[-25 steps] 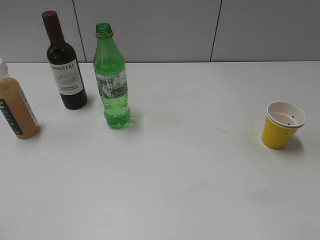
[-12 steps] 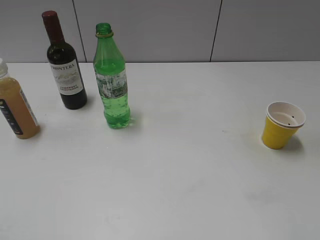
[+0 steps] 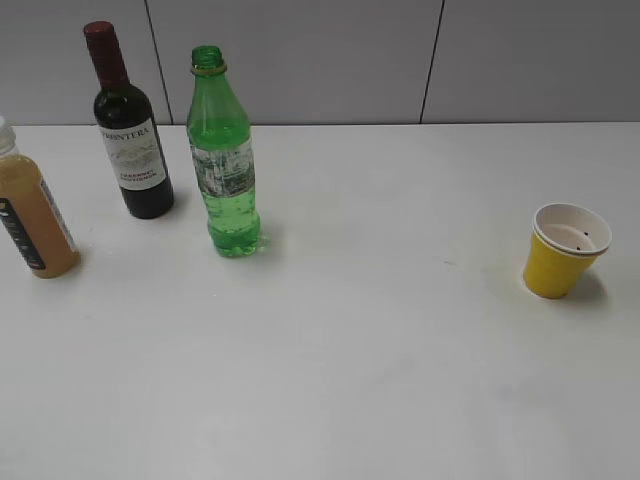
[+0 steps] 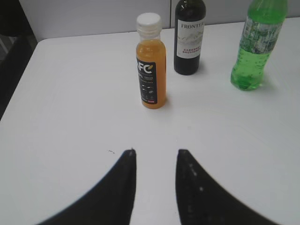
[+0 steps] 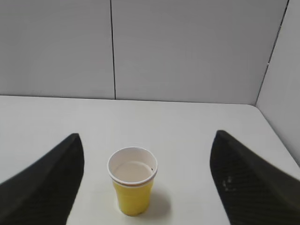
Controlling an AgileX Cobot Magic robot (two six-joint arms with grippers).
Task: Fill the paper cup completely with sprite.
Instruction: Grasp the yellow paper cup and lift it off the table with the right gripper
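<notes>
The yellow paper cup (image 3: 564, 250) with a white rim stands upright at the right of the white table; it also shows in the right wrist view (image 5: 132, 186), ahead of and between the fingers of my right gripper (image 5: 145, 140), which is wide open and empty. The sprite, a green see-through bottle (image 3: 225, 160) with no cap on its neck, stands at the back left; it also shows in the left wrist view (image 4: 257, 47). My left gripper (image 4: 156, 152) is open and empty, well short of the bottles. Neither gripper shows in the exterior view.
A dark wine bottle (image 3: 130, 130) with a red cap stands left of the sprite. An orange juice bottle (image 3: 30, 210) with a white cap stands at the far left, nearest my left gripper (image 4: 151, 65). A grey panelled wall (image 3: 400, 60) runs behind the table.
</notes>
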